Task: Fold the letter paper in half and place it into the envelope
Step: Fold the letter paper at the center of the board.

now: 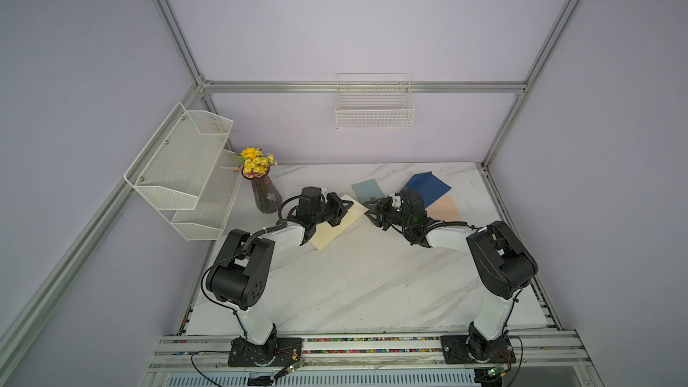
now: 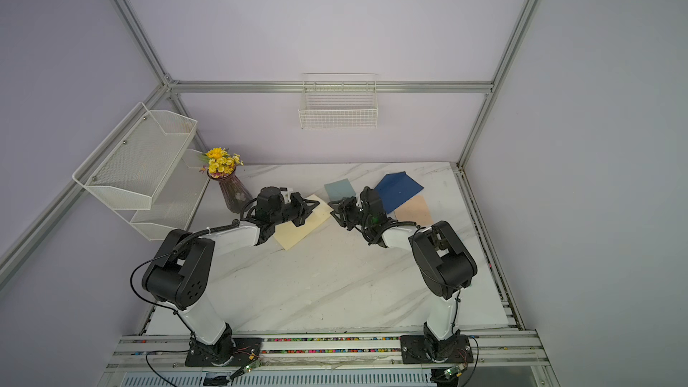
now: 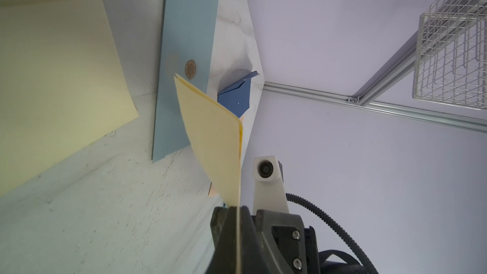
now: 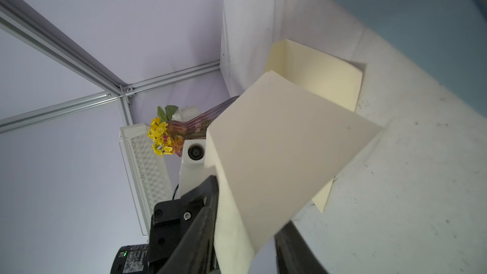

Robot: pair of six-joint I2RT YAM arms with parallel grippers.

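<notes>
Lilac-walled booth with aluminium framing, floored by a pale marbled desk (image 1: 353,284). High on the back wall at twelve o'clock, a white wire basket (image 1: 374,106); on the side wall toward nine o'clock, a two-tier mesh shelf (image 1: 186,169). In the desk's ten o'clock corner, a purple glass vase (image 1: 266,195) of yellow flowers (image 1: 255,161).

Toward one o'clock, three flat pieces close together: a grey-blue envelope (image 1: 366,189) bearing a round brown seal (image 3: 190,68), a dark blue envelope (image 1: 428,184) with its flap lifted, and a peach sheet (image 1: 445,210) touching the dark blue one on its five o'clock side.

At eleven o'clock from desk centre, the cream envelope (image 1: 335,232), flat on the desk, partly hidden under the left wrist, flap crease showing at one end.

Both arms stretched inward, meeting tip to tip a little past desk centre toward twelve o'clock.

Left claw (image 3: 236,210): clamped fully shut on the letter paper (image 3: 216,133). Paper folded in two, showing both layers along its free edge, pinched at one end, standing clear of the desk between the cream and grey-blue envelopes. Not yet inside the envelope.

Right claw (image 4: 250,201): fingers well apart, one on either side of the same folded sheet. Near finger close against the paper's edge; actual contact impossible to tell. Loosely around it rather than pressed on it.
</notes>
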